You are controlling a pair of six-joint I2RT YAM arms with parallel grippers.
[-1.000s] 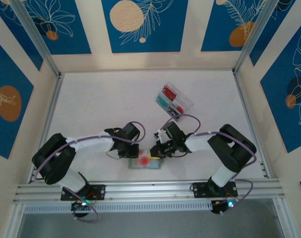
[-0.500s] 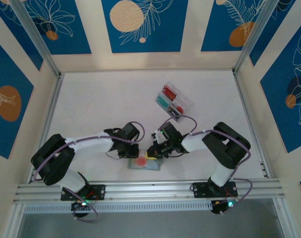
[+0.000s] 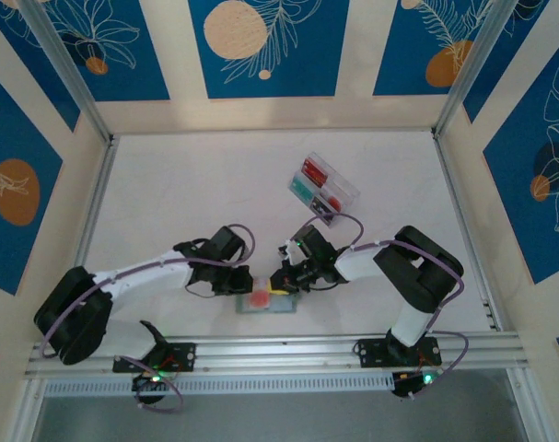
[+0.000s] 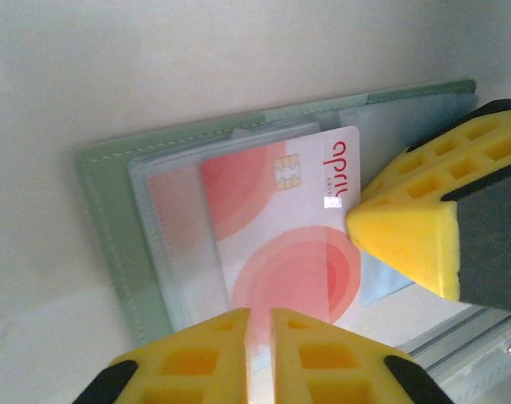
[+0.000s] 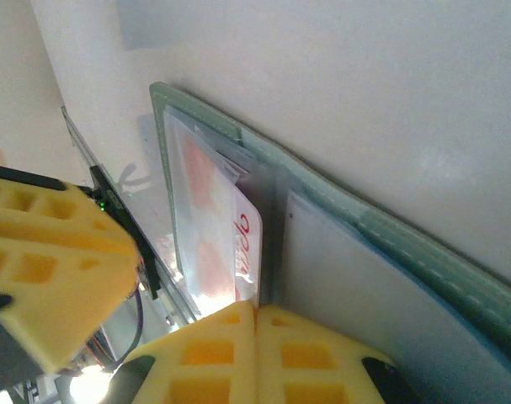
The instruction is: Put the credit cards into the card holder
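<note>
Though blurred from above, the red card (image 4: pixel 280 252) sits partway in the card holder, left gripper (image 4: pixel 259 324) empty; right gripper (image 5: pixel 255 316) closed.

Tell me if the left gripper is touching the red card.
Not touching: the left wrist view shows the left gripper above the red card, holding nothing.

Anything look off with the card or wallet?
Nothing damaged. The red-and-white card sits only partway into the card holder, lettered long side sticking out. The left gripper is above it, holding nothing; the shut right gripper sits at the exposed side.
</note>
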